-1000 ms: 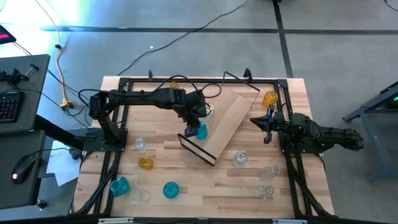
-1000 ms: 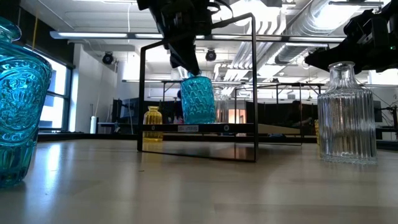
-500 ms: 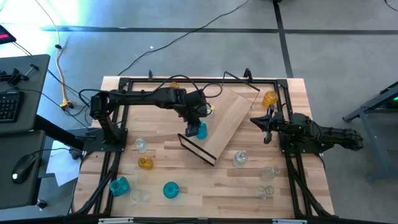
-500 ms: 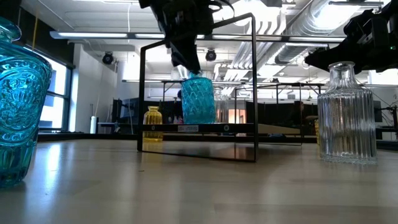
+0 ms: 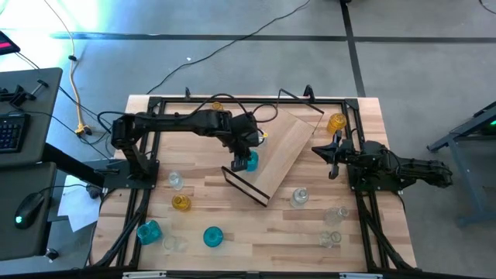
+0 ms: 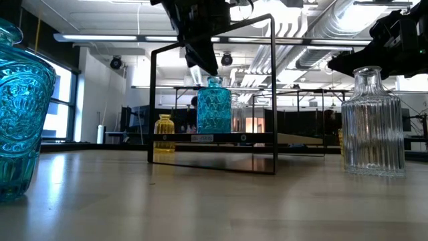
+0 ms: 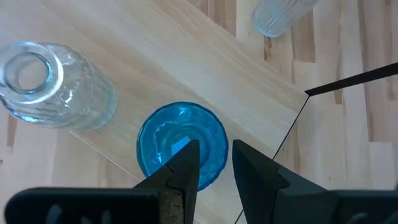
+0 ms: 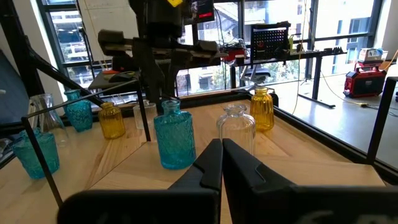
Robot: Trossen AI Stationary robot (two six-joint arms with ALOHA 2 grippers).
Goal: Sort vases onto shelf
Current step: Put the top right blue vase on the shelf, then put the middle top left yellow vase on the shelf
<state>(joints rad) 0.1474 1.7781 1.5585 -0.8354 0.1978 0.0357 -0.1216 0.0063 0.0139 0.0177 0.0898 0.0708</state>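
High view, left gripper: we see the left gripper (image 5: 249, 150) over the near end of the shelf (image 5: 280, 152), directly above a teal vase (image 5: 249, 162) that stands on the board.
High view, shelf: its long axis runs diagonally across the table (image 5: 256, 232), with a black wire frame at each end.
High view, right gripper: the right gripper (image 5: 319, 151) waits just beyond the shelf's other long edge, fingers pressed together, holding nothing.
Low view, vase: we see the teal vase (image 6: 214, 105) upright on the shelf (image 6: 221, 138), neck pointing straight up at the left gripper (image 6: 204, 63), whose tips sit at the neck; we cannot tell whether they touch it.
Left wrist view, fingers: we look down past the two fingers (image 7: 186, 165), parted a little with a gap between them; the teal vase (image 7: 181, 143) lies right below the tips, its mouth facing up. A clear vase (image 7: 53, 84) stands beside it on the board.
Right wrist view, fingers: the right gripper (image 8: 222, 149) is clenched shut on nothing; ahead of it the teal vase (image 8: 173, 134) stands upright.
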